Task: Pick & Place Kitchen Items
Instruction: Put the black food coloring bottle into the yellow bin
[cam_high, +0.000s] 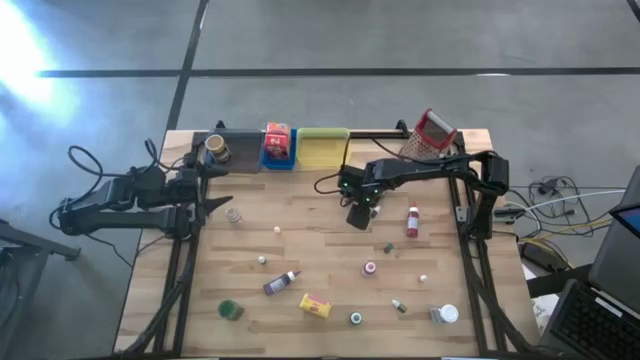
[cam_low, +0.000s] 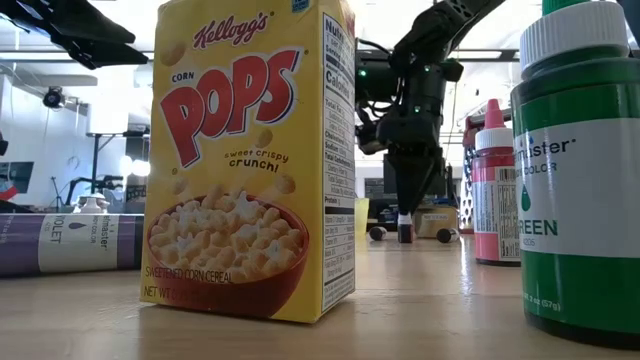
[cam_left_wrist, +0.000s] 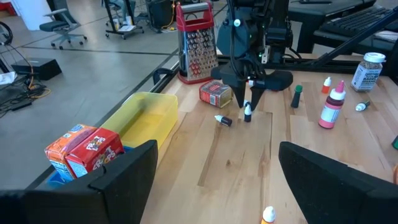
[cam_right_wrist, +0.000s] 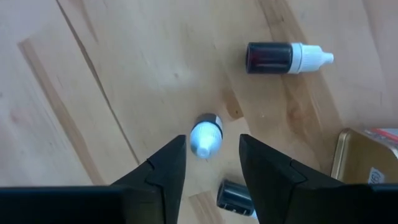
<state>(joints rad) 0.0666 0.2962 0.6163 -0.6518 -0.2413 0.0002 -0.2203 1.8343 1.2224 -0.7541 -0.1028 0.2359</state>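
Right gripper (cam_right_wrist: 211, 163) is positioned directly above a small upright white-capped bottle (cam_right_wrist: 206, 133), its fingers partly open on either side of the cap without contact. Just beyond, a second white-capped bottle (cam_right_wrist: 286, 57) lies on the bench (cam_right_wrist: 112, 74). Left gripper (cam_high: 215, 203) is held fully open and empty at the bench's left edge.

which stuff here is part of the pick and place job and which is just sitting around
Part of the job:
- small dark bottle with white cap, standing between the right gripper jaws
- yellow Corn Pops cereal box
- pink-capped bottle
- green round jar

Just there:
- tall metal grater with red handle
- yellow plastic tray
- left gripper, waiting at the table's left edge
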